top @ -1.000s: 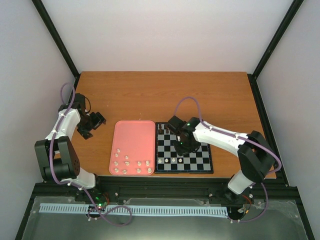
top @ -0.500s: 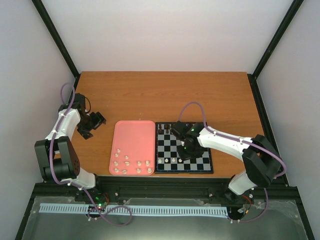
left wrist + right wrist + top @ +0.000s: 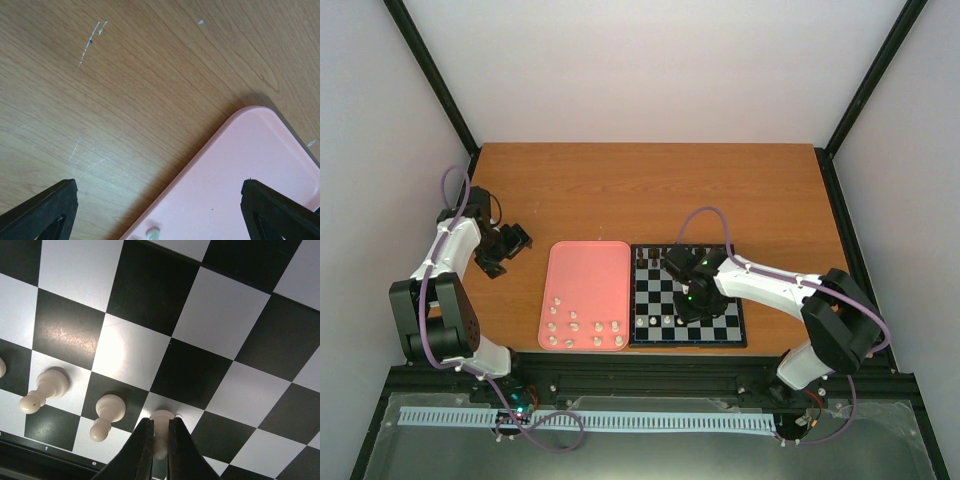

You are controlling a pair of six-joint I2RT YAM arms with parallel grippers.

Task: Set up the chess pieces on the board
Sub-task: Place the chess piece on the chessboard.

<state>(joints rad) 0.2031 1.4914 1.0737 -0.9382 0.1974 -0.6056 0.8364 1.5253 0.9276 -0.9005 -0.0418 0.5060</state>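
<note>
The board (image 3: 722, 330) lies right of centre on the table. My right gripper (image 3: 160, 427) is shut on a cream-white pawn (image 3: 161, 419) whose base rests on a pale square near the board's front edge. Three more cream pawns (image 3: 105, 412) (image 3: 45, 388) stand to its left on the board (image 3: 225, 315). In the top view the right gripper (image 3: 686, 298) hovers over the board's near rows. Several cream pieces (image 3: 587, 328) lie in the pink tray. My left gripper (image 3: 510, 245) is open and empty over bare table left of the tray; one cream piece (image 3: 152, 232) shows on the tray.
The pink tray (image 3: 585, 275) lies against the board's left side; its corner (image 3: 260, 150) shows in the left wrist view. Dark pieces (image 3: 653, 258) stand along the board's far row. Black frame rails border the table.
</note>
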